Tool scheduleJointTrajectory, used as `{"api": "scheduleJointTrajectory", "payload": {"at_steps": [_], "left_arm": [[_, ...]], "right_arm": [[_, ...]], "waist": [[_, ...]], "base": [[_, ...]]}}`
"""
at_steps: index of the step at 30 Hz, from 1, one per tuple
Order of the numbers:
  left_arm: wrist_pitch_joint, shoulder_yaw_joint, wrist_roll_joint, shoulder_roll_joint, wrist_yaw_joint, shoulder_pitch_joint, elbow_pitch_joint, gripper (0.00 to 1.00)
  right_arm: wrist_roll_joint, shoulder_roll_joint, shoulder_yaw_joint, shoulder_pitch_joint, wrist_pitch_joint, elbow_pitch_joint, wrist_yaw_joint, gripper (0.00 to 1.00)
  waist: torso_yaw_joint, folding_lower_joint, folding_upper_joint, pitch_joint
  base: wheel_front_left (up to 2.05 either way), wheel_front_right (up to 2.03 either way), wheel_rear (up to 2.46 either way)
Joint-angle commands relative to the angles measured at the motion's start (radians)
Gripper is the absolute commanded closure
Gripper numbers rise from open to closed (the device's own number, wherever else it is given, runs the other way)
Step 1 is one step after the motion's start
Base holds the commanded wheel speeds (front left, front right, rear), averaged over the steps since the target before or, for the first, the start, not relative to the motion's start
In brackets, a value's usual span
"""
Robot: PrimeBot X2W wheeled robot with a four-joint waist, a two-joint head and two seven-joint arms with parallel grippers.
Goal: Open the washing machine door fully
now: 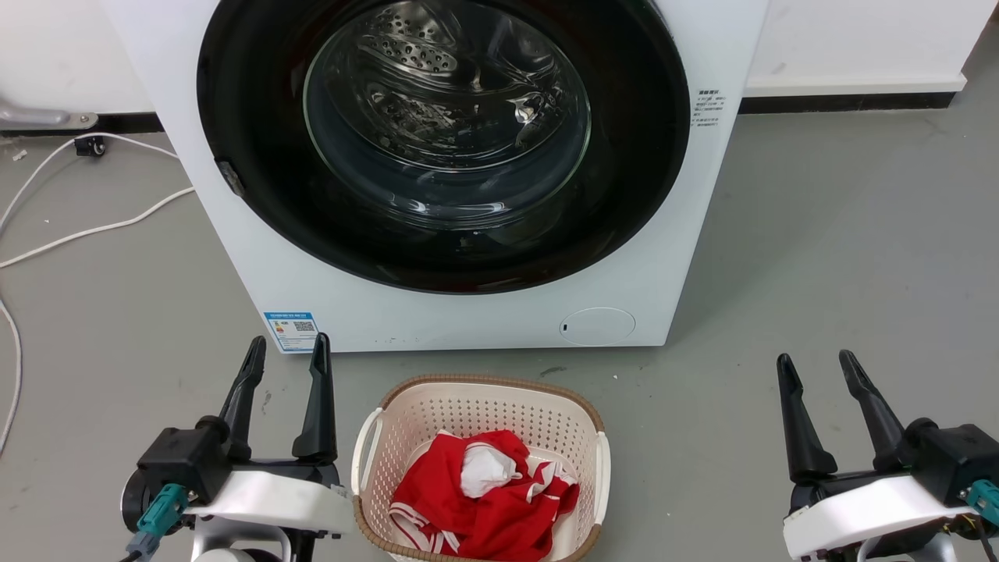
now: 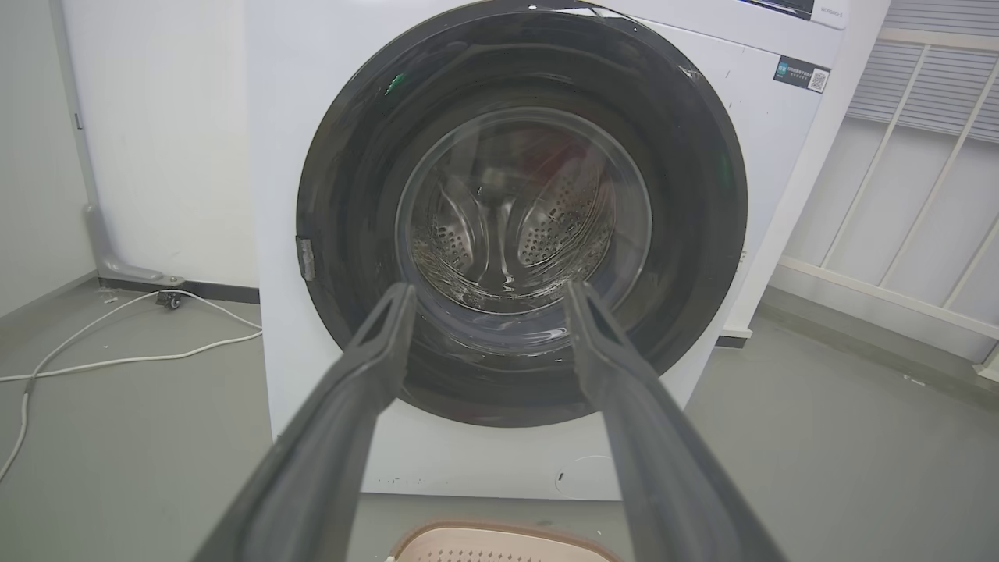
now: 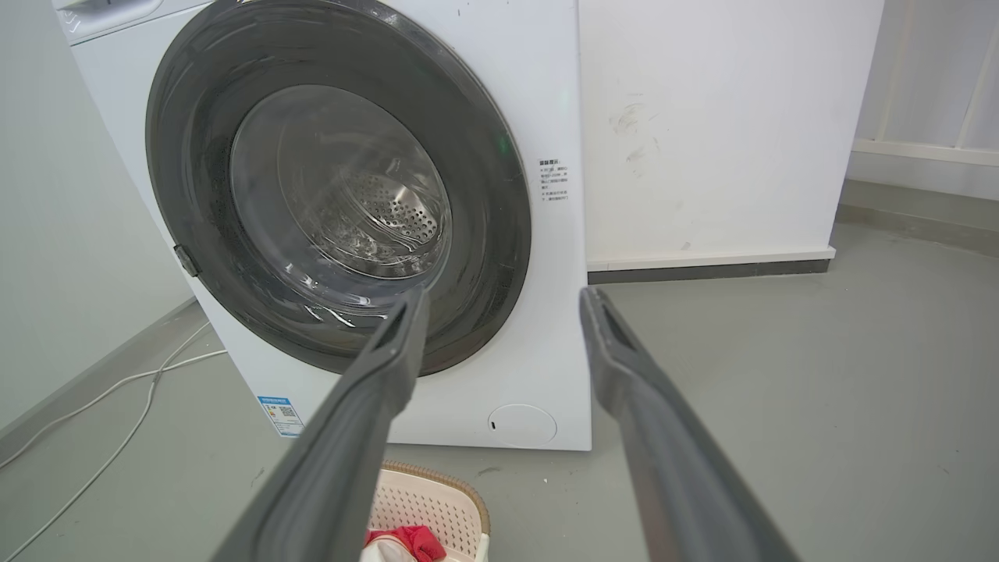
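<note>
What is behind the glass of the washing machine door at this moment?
Through the washing machine door the perforated steel drum shows. Reflections blur its bottom, so laundry there cannot be ruled out. The door's black rim covers whatever rings the opening.

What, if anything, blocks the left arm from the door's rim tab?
Likely nothing: left end effector, open, faces the tab on the washing machine door; laundry basket sits to its right.

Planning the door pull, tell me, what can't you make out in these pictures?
Washing machine door: top cut off by head view's upper edge.
Grey tab on its left rim: small in head view, but plain in left wrist view.
Drum contents: blurred by glass reflections, all views.
Right-hand label: print too small, head view.
</note>
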Motion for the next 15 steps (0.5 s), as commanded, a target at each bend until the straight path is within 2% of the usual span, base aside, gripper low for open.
{"api": "scheduleJointTrajectory", "payload": {"at_steps": [1,15], "left_arm": [[-0.007,-0.005,0.025,0.007,0.005,0.005,-0.012,0.0],[-0.035,-0.025,0.134,0.004,0.032,0.025,-0.03,0.0]], "right_arm": [[-0.023,0.003,0.001,0.005,-0.003,-0.012,0.0,0.0],[-0.122,0.006,0.008,0.017,-0.006,-0.028,0.0,0.0]], "waist": [[-0.001,0.0,0.0,0.0],[-0.004,0.0,0.0,0.0]], "base": [[0.0,0.0,0.0],[0.0,0.0,0.0]]}}
